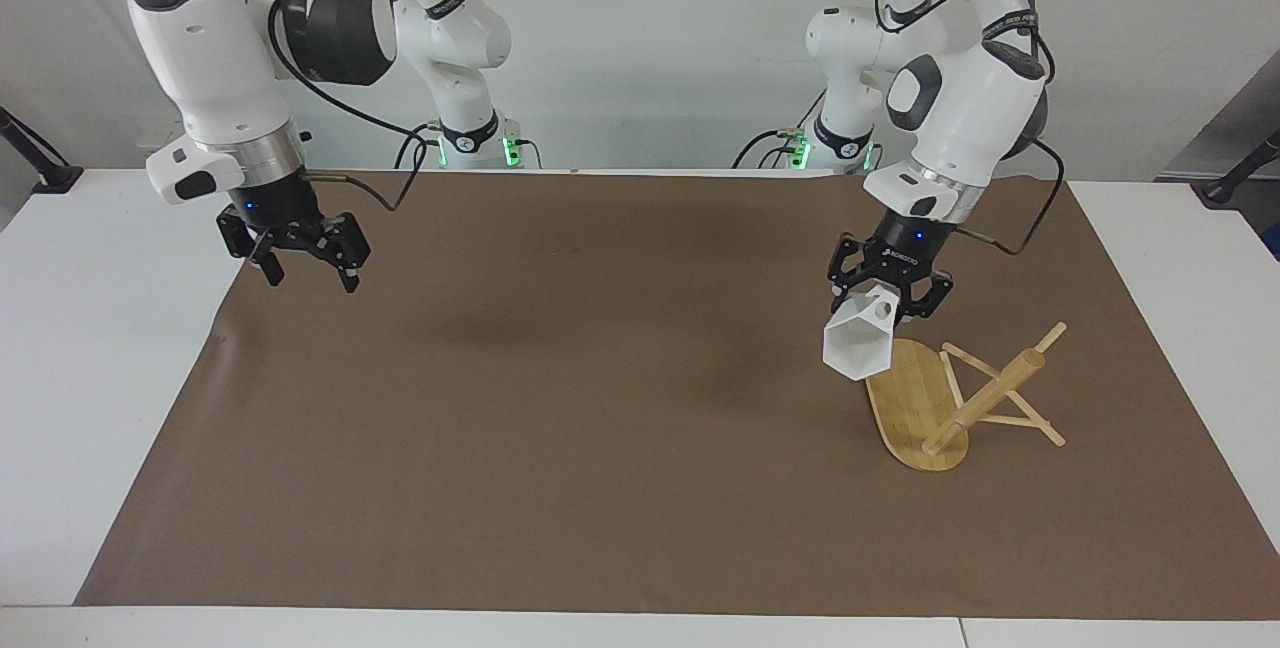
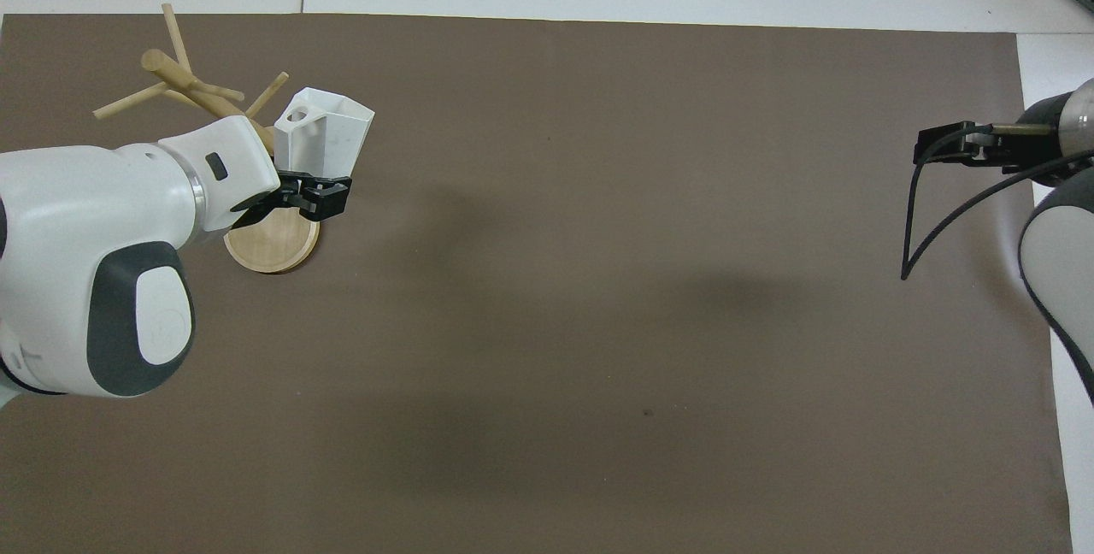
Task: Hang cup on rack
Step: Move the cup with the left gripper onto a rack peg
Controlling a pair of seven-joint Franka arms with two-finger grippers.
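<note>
You see the brown mat (image 1: 600, 408) covering most of the white table (image 1: 100, 378), and on it, toward the left arm's end, the rack (image 1: 925, 398): an oval bamboo base with a thick central post whose long axis looks upright off the base, thin pegs crossing it near the top. The left arm comes down over that end, and the left gripper (image 1: 890, 296) is clamped on the cup (image 1: 856, 344), which hangs in the air over the edge of the rack's base that lies nearer to the robots; its hexagonal mouth tips down and toward the middle of the table. The relation your coming move turns on is this: the pegs stand just beside the cup, a little farther from the robots and toward the left arm's end, with the pierced handle on the cup's upper side, so the handle hole probably has to be carried over a peg tip and lowered onto it. The right gripper (image 1: 295, 258) waits over the mat's edge at the right arm's end, well apart, its fingers spread and empty. A white maker's mark shows on the left gripper's body, too small to read; no other writing is legible.
</note>
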